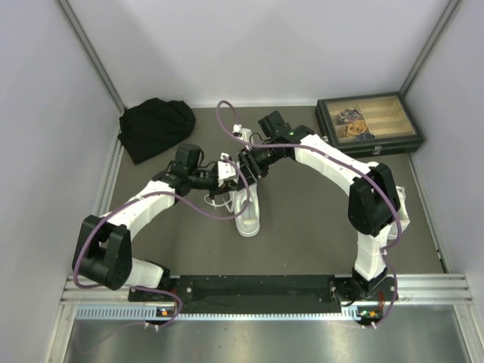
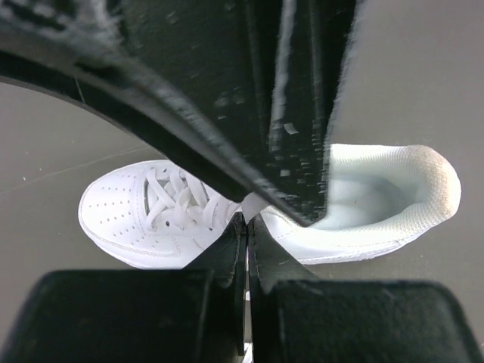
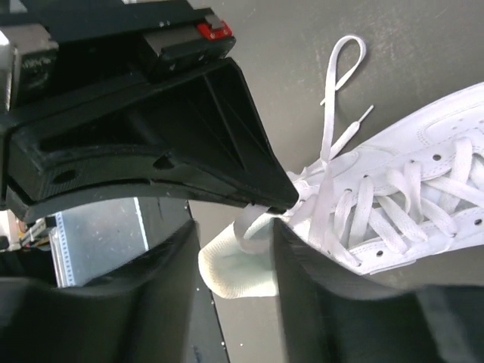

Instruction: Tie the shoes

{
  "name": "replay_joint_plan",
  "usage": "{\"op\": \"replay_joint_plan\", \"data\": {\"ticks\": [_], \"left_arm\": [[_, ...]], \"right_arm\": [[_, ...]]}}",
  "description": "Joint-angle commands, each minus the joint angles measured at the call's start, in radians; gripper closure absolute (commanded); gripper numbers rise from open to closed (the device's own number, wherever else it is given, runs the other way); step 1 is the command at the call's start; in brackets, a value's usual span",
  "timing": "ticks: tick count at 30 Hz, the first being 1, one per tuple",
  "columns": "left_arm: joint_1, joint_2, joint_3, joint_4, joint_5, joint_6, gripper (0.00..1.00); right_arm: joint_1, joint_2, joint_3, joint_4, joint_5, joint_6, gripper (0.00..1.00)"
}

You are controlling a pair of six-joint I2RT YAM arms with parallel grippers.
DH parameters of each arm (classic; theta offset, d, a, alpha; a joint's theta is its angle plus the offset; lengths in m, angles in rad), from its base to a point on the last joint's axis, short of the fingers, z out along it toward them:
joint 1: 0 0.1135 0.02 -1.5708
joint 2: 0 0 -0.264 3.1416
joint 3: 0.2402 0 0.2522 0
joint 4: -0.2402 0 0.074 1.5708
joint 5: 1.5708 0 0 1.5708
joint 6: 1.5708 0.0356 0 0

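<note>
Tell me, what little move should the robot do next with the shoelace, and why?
Probably close the right gripper on the lace loop that sits between its open fingers. The left gripper looks pinched shut on the lace just above the white shoe, holding it up. So the right one likely needs its own grip before either arm can pull.

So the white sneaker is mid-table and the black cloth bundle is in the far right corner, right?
Not quite: the black cloth bundle lies in the far left corner, as the top external view shows. The white sneaker is mid-table.
</note>
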Motion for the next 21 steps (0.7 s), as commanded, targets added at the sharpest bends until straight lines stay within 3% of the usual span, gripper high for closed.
{"op": "replay_joint_plan", "data": {"ticks": [1,4,5,6,8,10,11,14,16,19,21], "left_arm": [[0.002,0.007,0.047,0.043,0.051,-0.017,1.00],[0.004,0.006,0.047,0.038,0.053,-0.014,1.00],[0.002,0.004,0.047,0.032,0.050,-0.012,1.00],[0.004,0.003,0.047,0.029,0.047,-0.010,1.00],[0.007,-0.007,0.049,0.020,0.025,-0.024,0.99],[0.025,-0.020,0.058,-0.037,-0.025,-0.038,0.86],[0.042,-0.033,0.059,-0.060,-0.022,-0.030,0.69],[0.143,-0.066,0.053,-0.140,0.022,0.016,0.47],[0.226,-0.070,0.056,-0.189,0.048,0.042,0.43],[0.293,-0.037,0.088,-0.343,0.053,0.236,0.42],[0.315,0.031,0.120,-0.465,0.054,0.447,0.42]], "right_arm": [[0.005,0.010,0.065,0.036,0.003,0.013,0.63],[0.007,0.011,0.065,0.044,0.016,0.011,0.84],[0.005,0.008,0.067,0.045,0.022,0.011,0.96],[0.007,0.010,0.068,0.044,0.033,0.008,1.00],[0.005,0.005,0.070,0.040,0.038,0.002,1.00],[0.004,-0.001,0.070,0.042,0.042,-0.001,1.00],[0.004,-0.007,0.070,0.044,0.045,-0.007,1.00],[0.004,-0.016,0.068,0.037,0.052,-0.016,1.00],[0.002,-0.020,0.064,0.027,0.052,-0.024,1.00],[0.002,-0.024,0.055,0.022,0.052,-0.029,1.00],[0.002,-0.026,0.052,0.022,0.052,-0.029,1.00]]}}
